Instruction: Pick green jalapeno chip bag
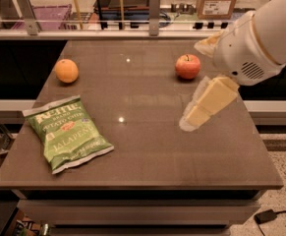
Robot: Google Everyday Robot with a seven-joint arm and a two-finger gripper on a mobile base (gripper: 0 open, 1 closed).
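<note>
Approach step, bag untouched.
The green jalapeno chip bag [68, 135] lies flat at the table's [147, 161] front-left; the gripper [190, 119] hovers over the table's right half, fully open. Next: cross left, then descend.

The brown counter [147, 146] carries the green jalapeno chip bag [68, 134] front-left, an orange [66, 70] back-left and an apple [187, 66] back-right; the tool [191, 121] hovers over its right side.

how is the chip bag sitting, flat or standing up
Flat. The chip bag lies face up on the table, its lettering showing. The gripper hangs above the table, well apart from the bag.
</note>
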